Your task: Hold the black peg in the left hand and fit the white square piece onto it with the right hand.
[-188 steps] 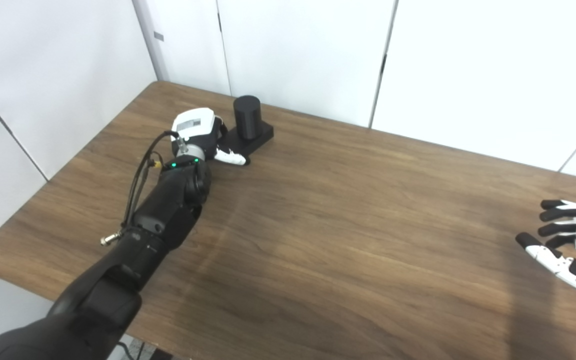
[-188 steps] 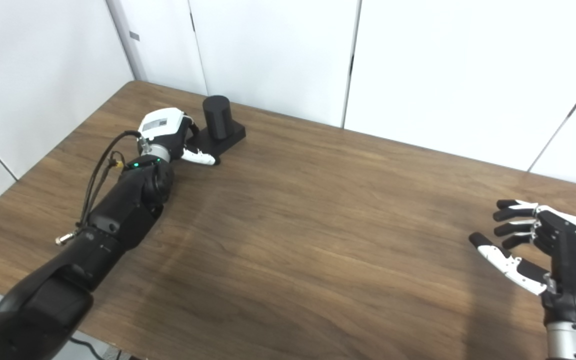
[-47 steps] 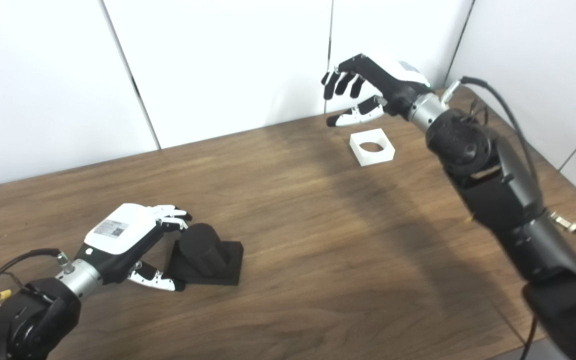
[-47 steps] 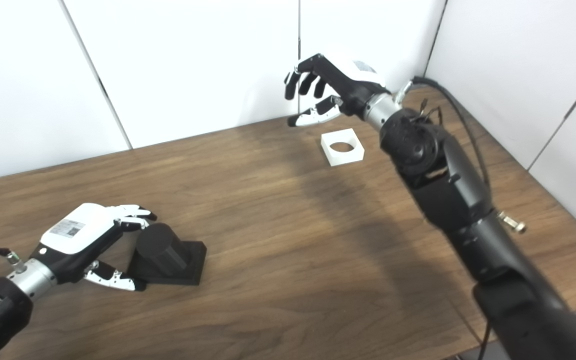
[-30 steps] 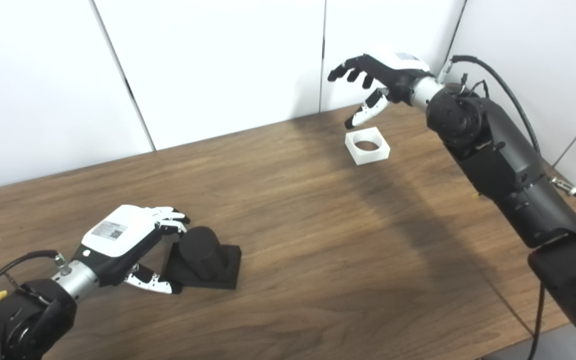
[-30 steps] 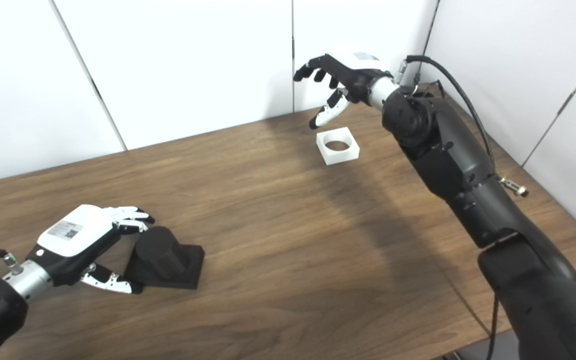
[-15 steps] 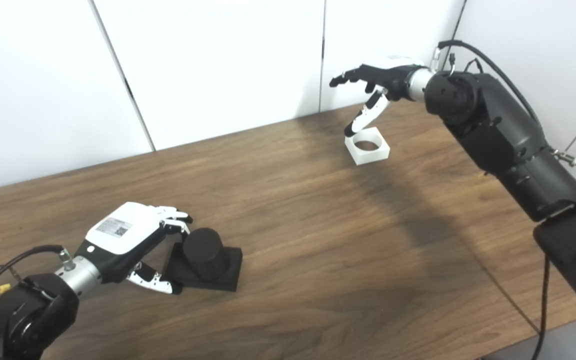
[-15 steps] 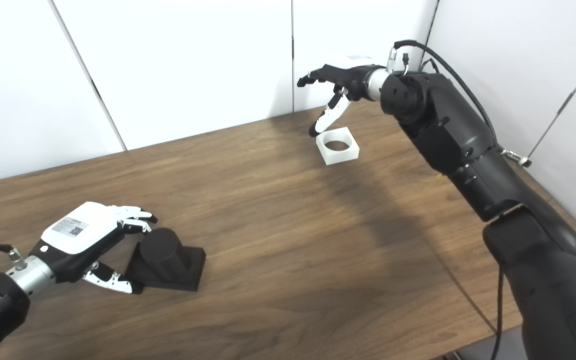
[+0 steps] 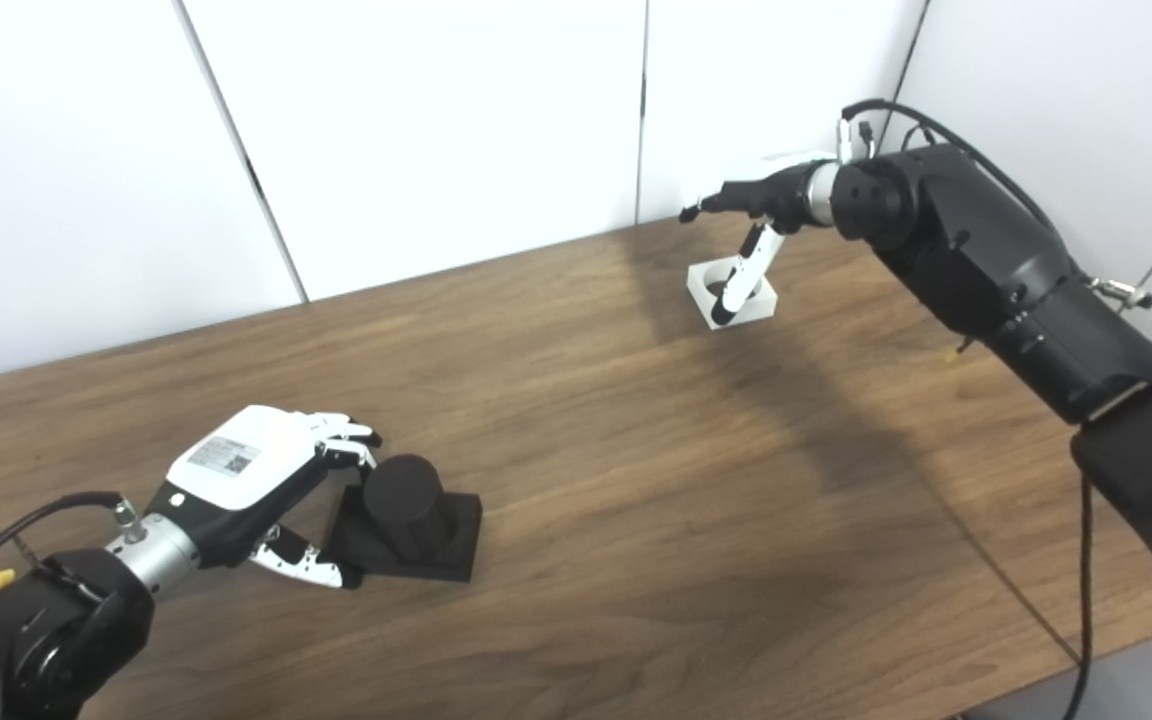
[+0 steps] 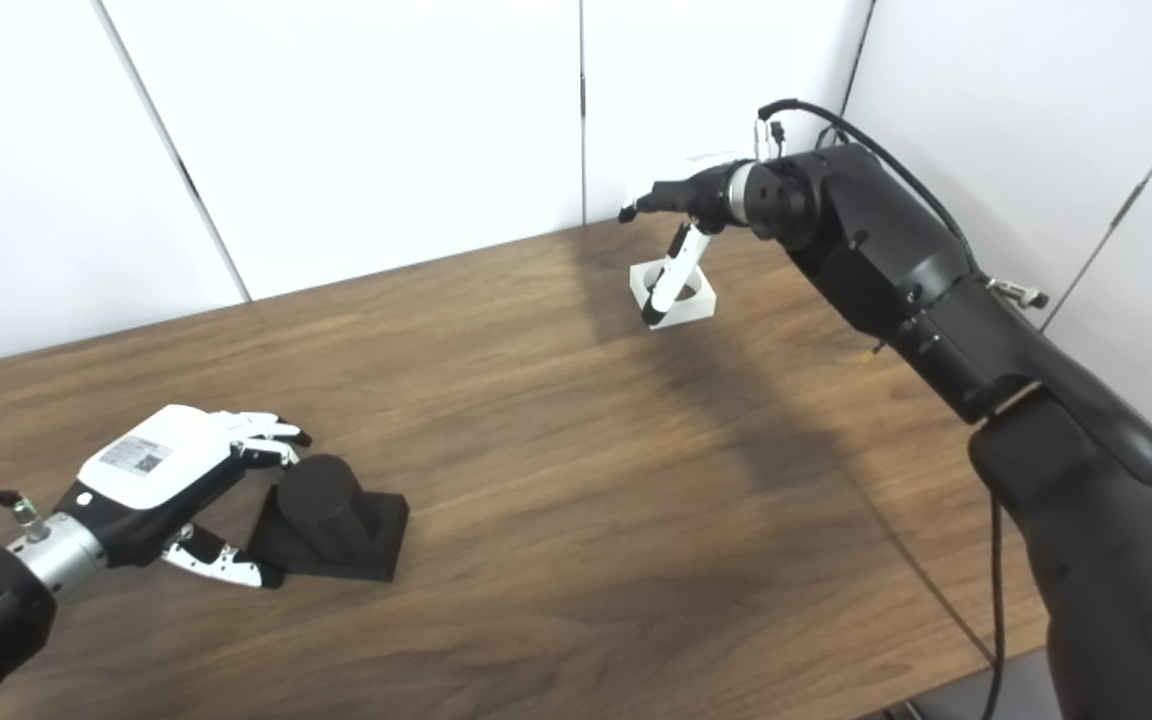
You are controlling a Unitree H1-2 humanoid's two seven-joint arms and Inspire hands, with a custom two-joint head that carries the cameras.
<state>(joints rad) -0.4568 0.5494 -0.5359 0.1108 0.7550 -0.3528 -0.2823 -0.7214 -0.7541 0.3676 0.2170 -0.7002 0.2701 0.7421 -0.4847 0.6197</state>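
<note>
The black peg (image 9: 404,505), a short cylinder on a square black base, stands on the table at the front left. My left hand (image 9: 241,480) clasps it from the left, fingers (image 9: 348,442) against the cylinder's far side and thumb at the base's near corner. The white square piece (image 9: 759,298), with a round hole, lies flat at the back right near the wall. My right hand (image 9: 758,195) hovers just over it, open, fingers stretched left. Its thumb (image 10: 671,282) points down across the piece's front-left part; I cannot tell whether it touches.
The brown wooden table (image 9: 636,480) runs to white wall panels (image 9: 436,130) close behind both the piece and my right hand. The table's right edge lies under my right forearm (image 9: 996,270), where a cable loops. Bare wood separates peg and piece.
My right hand has come down towards the white piece, and its thumb now hangs over the piece instead of above its far edge. The left hand and the peg have shifted far since the first pictures.
</note>
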